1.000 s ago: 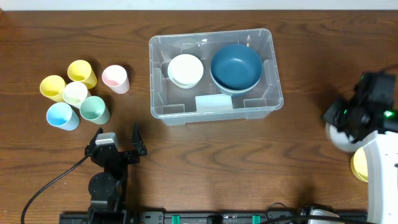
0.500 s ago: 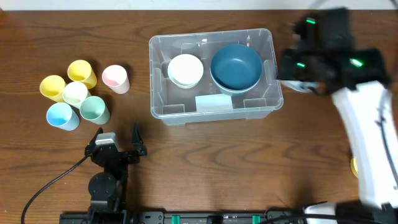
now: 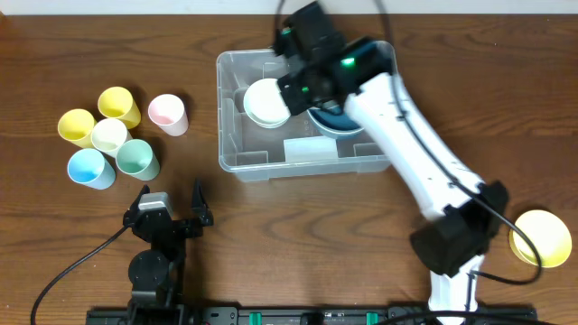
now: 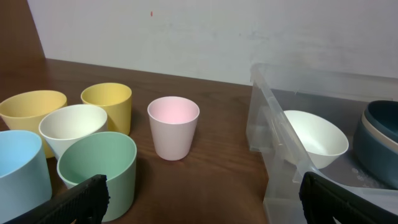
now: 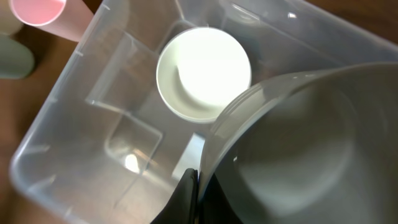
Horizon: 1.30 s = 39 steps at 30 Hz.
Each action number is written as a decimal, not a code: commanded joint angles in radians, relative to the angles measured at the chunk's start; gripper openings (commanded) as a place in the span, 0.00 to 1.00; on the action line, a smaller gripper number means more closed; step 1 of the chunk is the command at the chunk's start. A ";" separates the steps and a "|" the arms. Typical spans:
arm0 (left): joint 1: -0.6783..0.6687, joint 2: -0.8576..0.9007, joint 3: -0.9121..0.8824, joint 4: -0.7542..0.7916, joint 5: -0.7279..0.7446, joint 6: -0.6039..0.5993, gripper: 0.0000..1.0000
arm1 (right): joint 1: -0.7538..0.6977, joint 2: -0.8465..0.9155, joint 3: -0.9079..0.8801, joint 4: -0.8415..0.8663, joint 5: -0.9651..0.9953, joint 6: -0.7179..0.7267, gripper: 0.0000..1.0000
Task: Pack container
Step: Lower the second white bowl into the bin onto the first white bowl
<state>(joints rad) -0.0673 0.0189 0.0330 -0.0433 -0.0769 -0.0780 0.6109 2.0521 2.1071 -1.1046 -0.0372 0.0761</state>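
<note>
The clear container point(image 3: 233, 144) stands at the middle back of the table. A white bowl point(image 3: 268, 102) and a dark blue bowl point(image 3: 341, 120) lie inside it. My right gripper point(image 3: 303, 83) hovers over the container's middle, and its arm covers part of the blue bowl. In the right wrist view the right gripper point(image 5: 198, 181) is shut on the rim of a pale bowl point(image 5: 305, 143), which hangs tilted above the container point(image 5: 81, 130) beside the white bowl point(image 5: 204, 71). My left gripper point(image 3: 172, 213) rests open near the front edge with nothing between its fingers point(image 4: 81, 196).
Several pastel cups stand in a cluster at the left: two yellow point(image 3: 119, 106), a pink point(image 3: 167, 115), a cream point(image 3: 109, 135), a green point(image 3: 137, 159) and a light blue point(image 3: 90, 168). A yellow bowl point(image 3: 540, 239) sits at the front right by the right arm's base.
The right arm has swung from the right side of the table to above the container, carrying the pale bowl. The left arm has not moved.
</note>
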 commanded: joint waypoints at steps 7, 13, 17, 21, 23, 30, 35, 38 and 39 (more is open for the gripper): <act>0.003 -0.001 -0.029 -0.023 -0.001 0.002 0.98 | 0.079 0.156 0.027 0.139 0.093 -0.143 0.01; 0.003 -0.001 -0.029 -0.023 -0.001 0.003 0.98 | 0.111 0.214 0.027 0.223 0.094 -0.219 0.01; 0.003 -0.001 -0.029 -0.023 -0.001 0.002 0.98 | 0.122 0.253 0.027 0.257 0.093 -0.235 0.01; 0.003 -0.001 -0.029 -0.023 -0.001 0.003 0.98 | 0.123 0.286 0.027 0.261 0.093 -0.234 0.01; 0.003 -0.001 -0.029 -0.023 -0.001 0.003 0.98 | 0.123 0.294 0.027 0.259 0.093 -0.234 0.01; 0.003 -0.001 -0.029 -0.023 -0.001 0.003 0.98 | 0.123 0.299 0.028 0.264 0.094 -0.234 0.76; 0.003 -0.001 -0.029 -0.023 -0.001 0.002 0.98 | 0.124 0.297 0.069 0.218 0.093 -0.222 0.80; 0.003 -0.001 -0.029 -0.023 -0.001 0.003 0.98 | 0.123 0.294 0.159 0.124 0.093 -0.196 0.87; 0.003 -0.001 -0.029 -0.023 -0.001 0.002 0.98 | 0.123 0.292 0.197 0.084 0.093 -0.180 0.91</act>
<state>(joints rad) -0.0673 0.0189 0.0330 -0.0433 -0.0769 -0.0780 0.7265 2.3501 2.2055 -0.9867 0.0460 -0.1329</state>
